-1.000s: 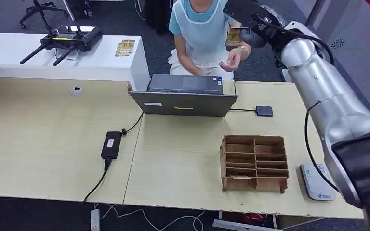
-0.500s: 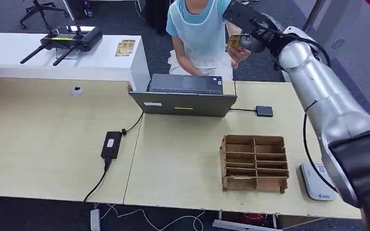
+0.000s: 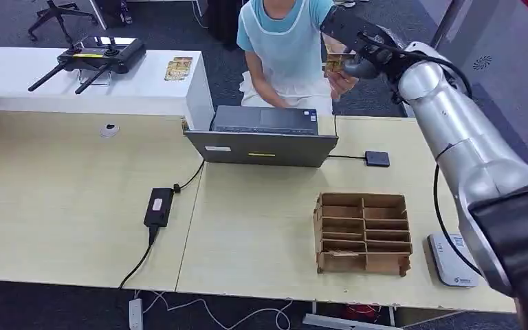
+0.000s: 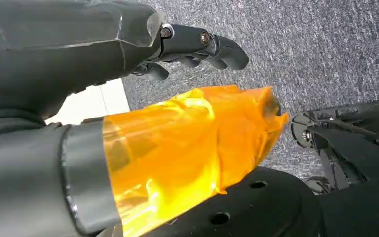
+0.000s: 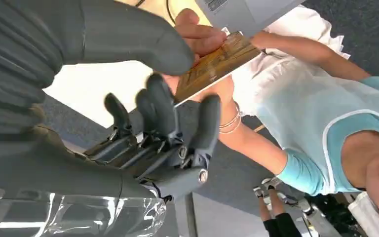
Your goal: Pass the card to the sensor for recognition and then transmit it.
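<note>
The right hand [image 3: 359, 60] is stretched out past the far edge of the bench [image 3: 261, 227], letting go of the card [image 5: 217, 63] with thumb and fingers open. A person's hand [image 5: 197, 37] grips the same card from the opposite side. The left hand [image 4: 197, 47] holds nothing, its fingers loosely curled and apart. The small black sensor [image 3: 377, 159] lies on the bench below the right hand.

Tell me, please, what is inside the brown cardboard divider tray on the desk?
The brown cardboard divider tray holds rows of compartments; those facing the head camera look empty. The partition walls hide some compartment floors, so those stay unconfirmed.
</note>
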Robot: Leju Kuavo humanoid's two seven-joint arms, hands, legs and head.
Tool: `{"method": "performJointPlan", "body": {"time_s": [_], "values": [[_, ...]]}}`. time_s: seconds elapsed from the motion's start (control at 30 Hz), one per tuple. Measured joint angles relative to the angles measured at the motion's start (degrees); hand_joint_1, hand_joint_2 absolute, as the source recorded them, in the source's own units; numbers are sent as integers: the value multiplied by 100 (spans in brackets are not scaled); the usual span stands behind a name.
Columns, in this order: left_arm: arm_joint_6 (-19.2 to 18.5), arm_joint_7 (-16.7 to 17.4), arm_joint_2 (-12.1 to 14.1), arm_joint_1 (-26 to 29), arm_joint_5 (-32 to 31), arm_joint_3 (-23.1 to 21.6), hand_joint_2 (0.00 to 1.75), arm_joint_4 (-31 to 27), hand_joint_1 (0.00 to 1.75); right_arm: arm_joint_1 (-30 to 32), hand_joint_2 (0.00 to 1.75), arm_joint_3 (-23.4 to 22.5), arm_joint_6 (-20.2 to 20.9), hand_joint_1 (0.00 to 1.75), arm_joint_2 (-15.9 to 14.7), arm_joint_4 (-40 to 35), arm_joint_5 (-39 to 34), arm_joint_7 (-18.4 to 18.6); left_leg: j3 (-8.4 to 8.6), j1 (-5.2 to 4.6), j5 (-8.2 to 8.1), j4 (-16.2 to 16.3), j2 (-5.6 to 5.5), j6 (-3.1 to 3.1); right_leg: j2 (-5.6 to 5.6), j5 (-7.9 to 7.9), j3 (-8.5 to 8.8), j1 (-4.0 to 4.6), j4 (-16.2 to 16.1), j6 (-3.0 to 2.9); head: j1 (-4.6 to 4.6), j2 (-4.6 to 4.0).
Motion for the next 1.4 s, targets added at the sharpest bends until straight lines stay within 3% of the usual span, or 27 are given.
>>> {"method": "performJointPlan", "body": {"time_s": [0.4, 0.6, 0.7, 0.87, 1.03, 1.27, 1.4], "values": [[-4, 0, 0, 10, 0, 0, 0, -24, 0, 2, 175, -18, -561, 0, -201, -79, 244, -17, 0, -1, 0, 2, 0, 0, 0, 0, 0, 0, -2, 0, 2, 2], [-7, -17, 0, 13, 22, 0, 0, -26, 0, 198, 175, -140, -1076, 0, -494, -438, 350, -321, 3, -1, -1, 3, 0, 0, 2, 0, 0, 0, -7, 0, 2, 2], [11, -68, -13, 25, 96, 0, 0, -26, 0, 828, 175, -488, -1386, 0, -817, -1299, 93, -492, 4, 3, -1, 3, -15, 1, -13, 0, 11, 3, -11, 1, 4, 2], [66, -147, -24, 59, 217, 2, 0, -26, 0, 1719, 175, -1205, -1208, 0, -1065, -2222, -858, -846, 8, 5, -4, 4, -13, 2, -11, -1, 9, 5, -16, 1, 0, 0], [133, -188, -55, 149, 315, 2, 0, -26, 0, 3183, 175, -2324, -929, 0, -1384, -3649, -2267, -1408, -10, 3, -5, 2, -60, 4, -52, -11, 17, 3, -19, 11, 0, 0], [153, -221, -57, 168, 330, 2, 0, -26, 0, 3932, 175, -2983, -855, 0, -1591, -4463, -2450, -1499, -7, 3, -9, 2, -37, 9, -30, -10, 8, 2, -19, 11, 0, 0], [197, -302, -63, 170, 411, 9, 0, -26, 0, 4382, 175, -3282, -844, 0, -1622, -4880, -3039, -1779, -4, 4, -9, 2, -45, 9, -39, -11, 16, 4, -20, 11, 0, 0]]}}
